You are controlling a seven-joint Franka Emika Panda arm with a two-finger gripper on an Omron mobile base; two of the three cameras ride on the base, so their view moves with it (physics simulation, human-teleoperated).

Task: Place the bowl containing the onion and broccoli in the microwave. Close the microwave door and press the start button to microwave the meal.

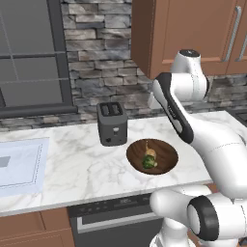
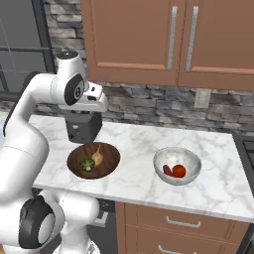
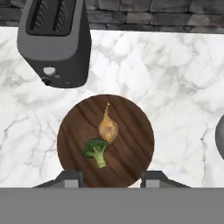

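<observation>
The dark wooden bowl (image 1: 164,161) (image 2: 106,163) (image 3: 131,131) rests on the marble counter, just in front of the toaster. In it lie the tan onion (image 1: 151,153) (image 2: 97,158) (image 3: 108,129) and, touching it, the green broccoli (image 1: 149,162) (image 2: 87,165) (image 3: 97,149). My gripper (image 3: 111,179) hangs well above the bowl and looks straight down on it, open, with nothing between its fingers. The microwave and its door are out of view.
A dark grey toaster (image 1: 112,124) (image 2: 83,126) (image 3: 54,41) stands behind the bowl against the stone wall. A white bowl (image 2: 177,166) with red pieces sits to the right. Wooden cabinets (image 2: 163,39) hang overhead. A sink (image 1: 19,166) lies far left.
</observation>
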